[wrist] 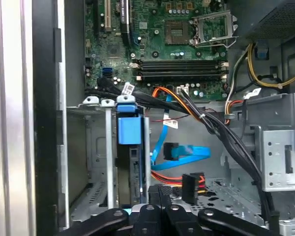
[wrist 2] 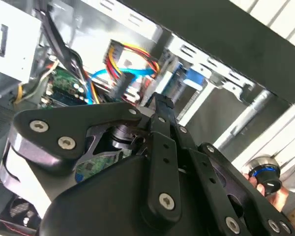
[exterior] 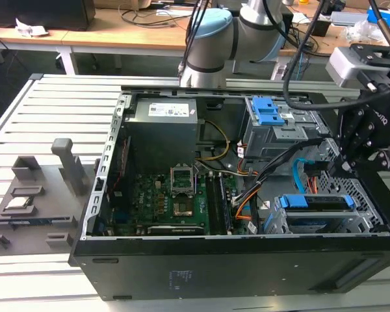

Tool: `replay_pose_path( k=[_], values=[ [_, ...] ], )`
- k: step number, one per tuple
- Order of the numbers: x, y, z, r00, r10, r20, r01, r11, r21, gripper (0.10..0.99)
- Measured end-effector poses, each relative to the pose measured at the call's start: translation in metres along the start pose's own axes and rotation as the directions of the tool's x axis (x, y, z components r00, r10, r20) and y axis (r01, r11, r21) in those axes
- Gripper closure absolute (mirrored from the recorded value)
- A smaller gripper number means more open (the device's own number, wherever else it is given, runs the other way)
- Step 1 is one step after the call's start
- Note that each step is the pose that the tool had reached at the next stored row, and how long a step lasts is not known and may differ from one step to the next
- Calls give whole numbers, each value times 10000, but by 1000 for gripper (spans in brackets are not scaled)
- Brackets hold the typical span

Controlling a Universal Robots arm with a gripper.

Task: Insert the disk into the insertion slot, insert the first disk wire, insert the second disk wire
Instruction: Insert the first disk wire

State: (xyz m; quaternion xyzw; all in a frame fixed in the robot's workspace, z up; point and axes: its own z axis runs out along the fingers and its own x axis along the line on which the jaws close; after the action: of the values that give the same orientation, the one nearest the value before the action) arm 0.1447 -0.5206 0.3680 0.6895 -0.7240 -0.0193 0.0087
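Note:
The disk in its blue carrier sits inside the insertion slot, the silver perforated cage at the case's front corner on the exterior view's right. In the first wrist view the disk stands in the cage. The second disk wire, light blue with a dark plug, hangs loose beside the disk, and a black plug on red and orange wires lies below it. My gripper is shut just behind the disk's rear end with nothing seen between its fingers. It hovers beside the cage.
A taller grey cage with two blue tabs stands behind the slot. The motherboard and power supply take up the exterior view's left of the case. Black cable bundles cross beside the cage. A hand shows outside the case.

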Motion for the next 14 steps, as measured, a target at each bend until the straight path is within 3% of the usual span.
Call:
replay_pose_path(
  k=[2,4,10,11,12,14],
  values=[
    [-125,6,2,10000,3,-33,-3,10000,2,980],
    [-300,14,10,10000,2,-44,-2,10000,2,980],
    [-301,14,12,10000,2,-48,-2,10000,2,973],
    [-301,14,12,10000,3,-48,-3,10000,2,918],
    [-301,14,12,10000,3,-47,-3,10000,2,918],
    [-301,14,12,10000,3,-48,-3,10000,2,792]
  ],
)
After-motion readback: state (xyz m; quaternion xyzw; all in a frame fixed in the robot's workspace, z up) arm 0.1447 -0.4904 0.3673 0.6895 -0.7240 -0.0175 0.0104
